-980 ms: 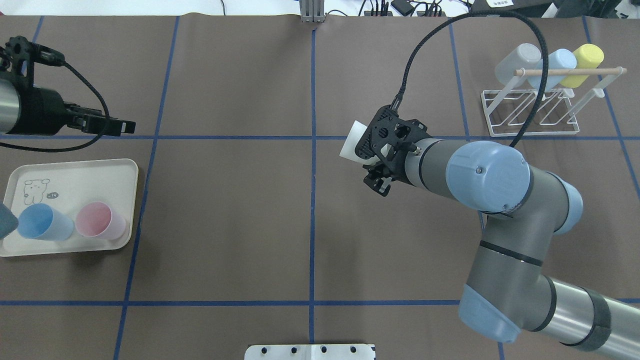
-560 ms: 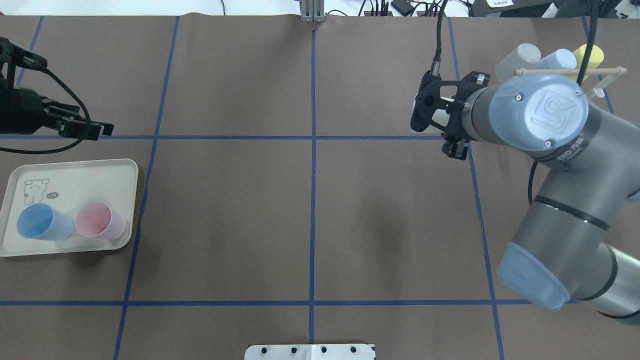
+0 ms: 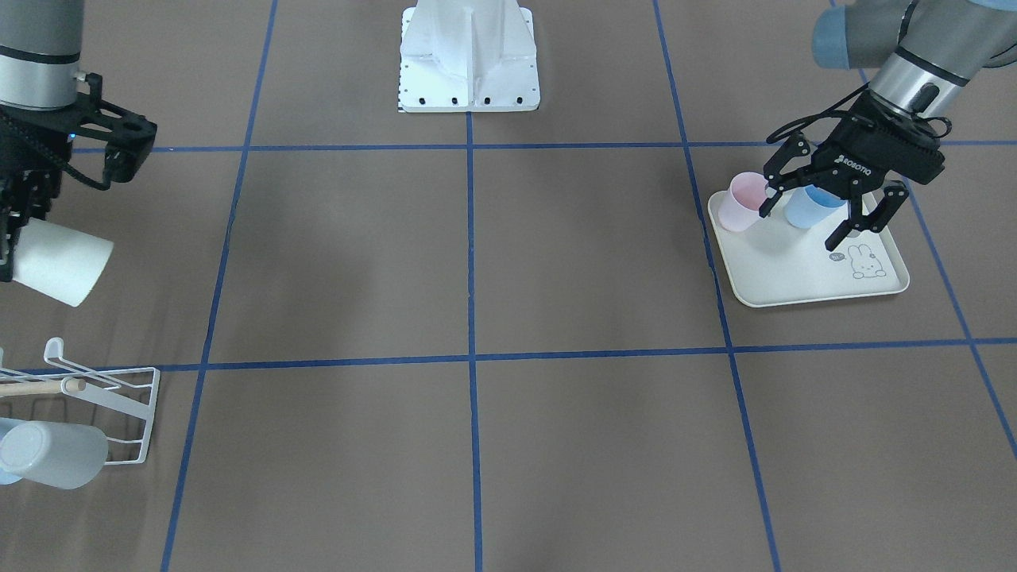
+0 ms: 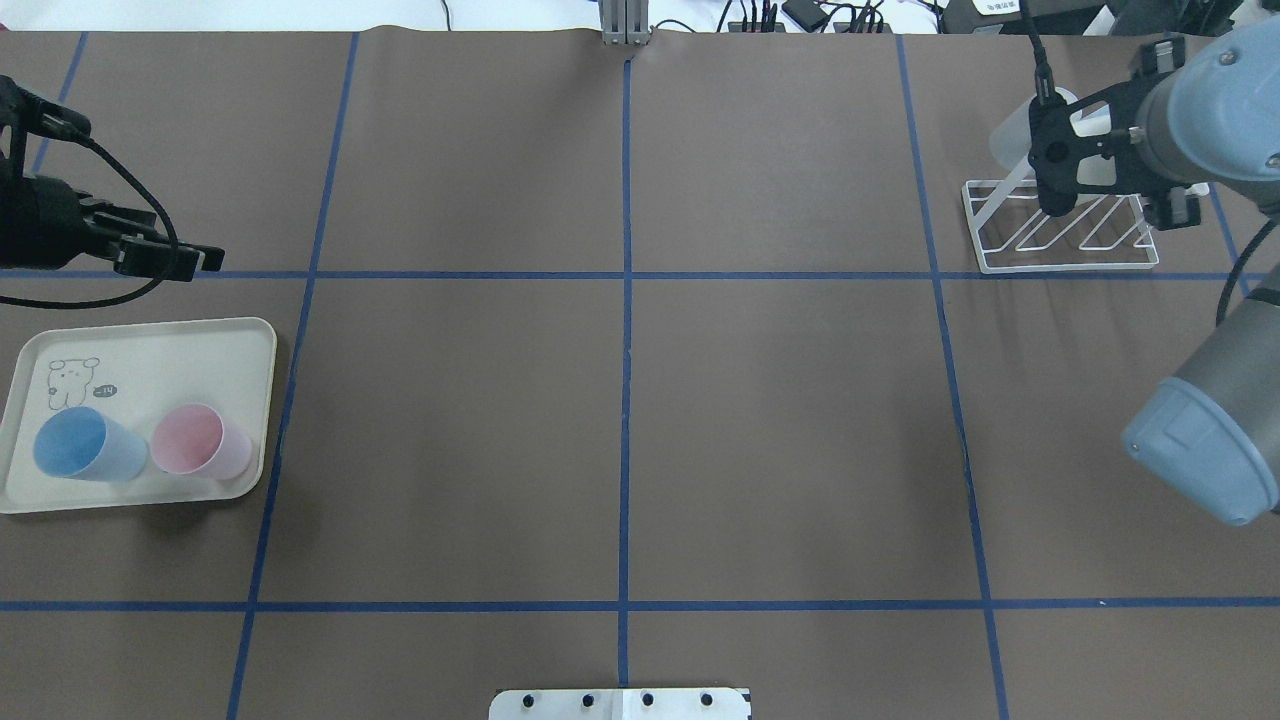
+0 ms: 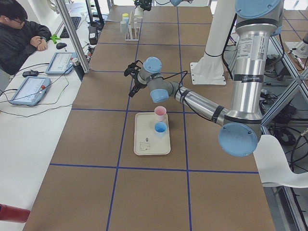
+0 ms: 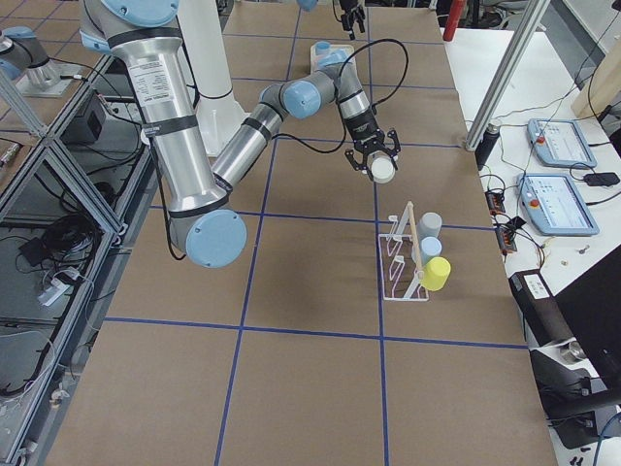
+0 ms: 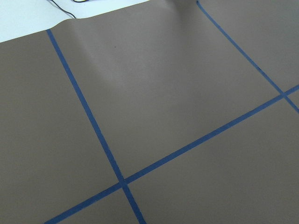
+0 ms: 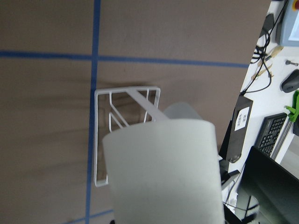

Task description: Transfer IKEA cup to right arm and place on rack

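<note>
The white IKEA cup (image 3: 59,262) hangs on its side in the air, with my right gripper (image 3: 14,238) shut on it. It fills the right wrist view as a pale cup (image 8: 163,172) just above the white wire rack (image 8: 126,116). The rack (image 4: 1060,235), with its wooden dowel, stands at the table's far right corner, partly hidden by my right arm. My left gripper (image 4: 205,260) is open and holds nothing. It hovers above the table just beyond the tray's far edge.
A grey cup (image 6: 430,225), a blue cup (image 6: 425,250) and a yellow cup (image 6: 437,274) hang on the rack. The cream tray (image 4: 150,350) at the left holds a pink cup (image 4: 200,442) and a blue cup (image 4: 85,447). A person (image 5: 19,33) sits beyond the table.
My right arm has swung the white cup from the table's middle over to the rack at the far right. My left arm has drawn back slightly to the left.
</note>
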You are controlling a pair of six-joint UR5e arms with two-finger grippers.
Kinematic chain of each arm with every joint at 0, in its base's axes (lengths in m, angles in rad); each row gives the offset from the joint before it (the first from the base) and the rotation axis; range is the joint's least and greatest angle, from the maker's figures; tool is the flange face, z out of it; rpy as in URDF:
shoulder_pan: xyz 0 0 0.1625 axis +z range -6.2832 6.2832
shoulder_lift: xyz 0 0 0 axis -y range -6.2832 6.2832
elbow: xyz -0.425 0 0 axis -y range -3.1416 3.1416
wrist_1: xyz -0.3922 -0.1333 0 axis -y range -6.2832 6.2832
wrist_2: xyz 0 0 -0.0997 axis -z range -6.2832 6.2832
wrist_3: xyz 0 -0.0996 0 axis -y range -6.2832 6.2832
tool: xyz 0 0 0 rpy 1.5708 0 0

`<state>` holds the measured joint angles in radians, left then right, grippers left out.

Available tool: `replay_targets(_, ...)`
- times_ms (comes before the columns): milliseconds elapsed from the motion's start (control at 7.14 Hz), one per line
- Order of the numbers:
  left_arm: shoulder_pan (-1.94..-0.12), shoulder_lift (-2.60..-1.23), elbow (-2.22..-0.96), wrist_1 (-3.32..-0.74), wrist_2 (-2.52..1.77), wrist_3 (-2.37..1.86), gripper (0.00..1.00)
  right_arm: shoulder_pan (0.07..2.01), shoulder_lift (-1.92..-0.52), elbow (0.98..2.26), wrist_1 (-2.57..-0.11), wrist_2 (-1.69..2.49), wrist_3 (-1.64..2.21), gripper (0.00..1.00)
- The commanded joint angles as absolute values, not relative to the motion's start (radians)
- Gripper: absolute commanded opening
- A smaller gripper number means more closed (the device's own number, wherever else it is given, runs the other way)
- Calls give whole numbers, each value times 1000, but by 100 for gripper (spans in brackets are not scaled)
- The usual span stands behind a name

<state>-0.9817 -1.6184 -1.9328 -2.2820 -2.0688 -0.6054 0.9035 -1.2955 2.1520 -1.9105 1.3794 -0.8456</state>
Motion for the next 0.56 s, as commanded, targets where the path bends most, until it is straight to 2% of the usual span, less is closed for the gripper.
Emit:
replay_targets(0, -982, -1618, -1933, -2283, -2069, -611, 100, 914, -1331, 2085, -1911, 1264, -1018, 0)
replay_targets(420, -980, -1620, -1931, -2283, -2069, -611, 100, 911, -1330, 1976, -1901, 1175, -1016, 0)
